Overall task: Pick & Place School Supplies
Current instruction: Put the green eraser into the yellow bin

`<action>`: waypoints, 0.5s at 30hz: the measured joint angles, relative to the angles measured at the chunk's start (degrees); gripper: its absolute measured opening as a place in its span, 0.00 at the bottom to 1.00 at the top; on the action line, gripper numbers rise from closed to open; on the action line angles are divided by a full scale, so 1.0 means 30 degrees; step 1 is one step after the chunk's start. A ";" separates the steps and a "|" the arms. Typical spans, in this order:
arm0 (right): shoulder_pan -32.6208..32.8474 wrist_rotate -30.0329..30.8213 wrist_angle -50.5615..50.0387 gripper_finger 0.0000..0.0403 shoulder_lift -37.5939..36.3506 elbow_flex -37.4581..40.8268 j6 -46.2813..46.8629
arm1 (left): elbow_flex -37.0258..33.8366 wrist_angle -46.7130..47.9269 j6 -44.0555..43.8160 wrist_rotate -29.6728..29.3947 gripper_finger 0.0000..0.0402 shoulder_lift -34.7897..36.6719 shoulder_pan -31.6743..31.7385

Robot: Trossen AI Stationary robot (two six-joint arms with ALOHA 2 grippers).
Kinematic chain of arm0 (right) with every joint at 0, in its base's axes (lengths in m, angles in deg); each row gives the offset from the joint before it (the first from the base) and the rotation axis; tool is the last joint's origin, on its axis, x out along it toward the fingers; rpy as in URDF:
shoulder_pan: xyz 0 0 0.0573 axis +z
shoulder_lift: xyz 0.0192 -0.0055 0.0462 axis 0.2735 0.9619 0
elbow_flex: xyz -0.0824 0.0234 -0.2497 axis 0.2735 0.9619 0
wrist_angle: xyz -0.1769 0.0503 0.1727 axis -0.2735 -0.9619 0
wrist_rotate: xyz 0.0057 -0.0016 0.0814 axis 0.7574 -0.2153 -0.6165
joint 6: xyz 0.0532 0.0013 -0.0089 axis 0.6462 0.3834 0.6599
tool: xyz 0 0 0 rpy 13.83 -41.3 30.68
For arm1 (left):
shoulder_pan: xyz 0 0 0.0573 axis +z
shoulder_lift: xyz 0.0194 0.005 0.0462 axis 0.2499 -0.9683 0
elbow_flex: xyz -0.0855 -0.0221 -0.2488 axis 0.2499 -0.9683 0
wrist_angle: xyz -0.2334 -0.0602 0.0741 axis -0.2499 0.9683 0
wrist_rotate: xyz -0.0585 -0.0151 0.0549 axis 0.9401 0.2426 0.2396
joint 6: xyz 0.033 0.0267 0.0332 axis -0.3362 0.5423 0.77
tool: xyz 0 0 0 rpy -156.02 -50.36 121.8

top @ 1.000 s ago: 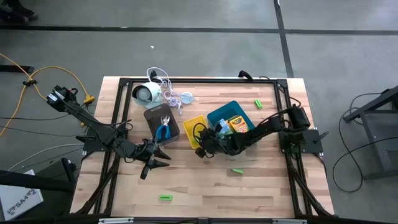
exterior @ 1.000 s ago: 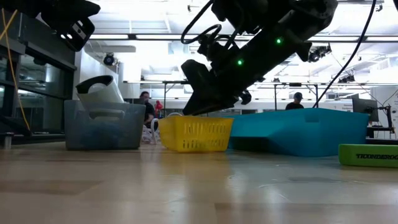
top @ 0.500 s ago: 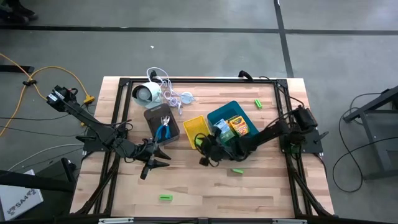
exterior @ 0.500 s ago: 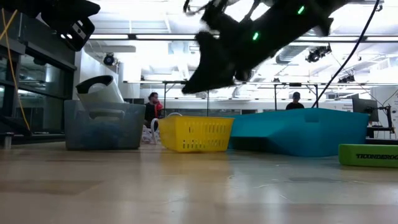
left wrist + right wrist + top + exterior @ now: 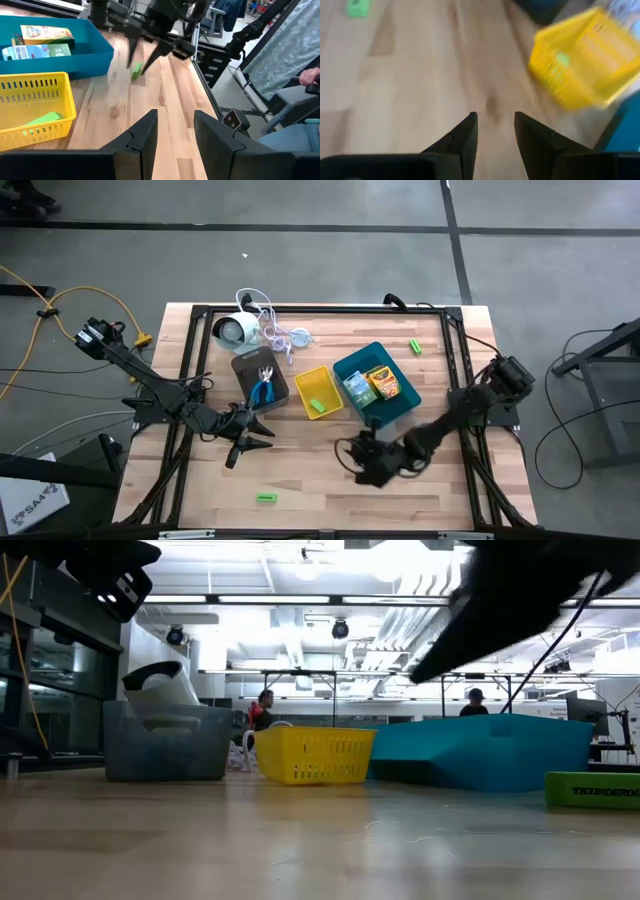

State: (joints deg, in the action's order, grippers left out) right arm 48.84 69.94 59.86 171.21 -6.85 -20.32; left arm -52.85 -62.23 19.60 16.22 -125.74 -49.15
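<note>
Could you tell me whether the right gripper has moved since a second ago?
Yes. In the high view the right gripper has left the yellow tray and now hangs over bare table nearer the front edge, open and empty.

The right arm [image 5: 520,600] is a dark blur in the low view, its pincer not discernible there.

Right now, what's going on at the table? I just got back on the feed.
The robot is sorting school supplies into trays. The right gripper is open and empty, out over bare wood near the front of the table, close to a green block. One green block already lies in the yellow tray, two printed boxes sit in the blue tray, and blue-handled pliers are in the grey tray. The left gripper waits open beside the grey tray. Other green blocks lie loose.
</note>
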 joint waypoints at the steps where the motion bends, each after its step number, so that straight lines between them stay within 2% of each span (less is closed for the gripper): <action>1: 0.0322 -0.0089 -0.0656 0.30 -0.0058 -0.0021 0.0889 | 0.0000 -0.0001 0.0000 -0.0006 0.31 0.0000 0.0000; 8: 0.2201 -0.0771 -0.5393 0.30 -0.0481 -0.0027 0.4389 | 0.0000 -0.0001 -0.0004 0.0009 0.31 0.0000 -0.0004; 15: 0.3003 -0.3182 -0.7921 0.30 -0.0522 -0.0027 0.6441 | 0.0000 -0.0053 -0.0007 0.0016 0.31 0.0000 -0.0001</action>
State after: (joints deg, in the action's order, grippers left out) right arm 57.84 60.40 36.10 169.64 -6.93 -1.00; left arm -52.85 -62.39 19.58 16.27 -125.74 -49.15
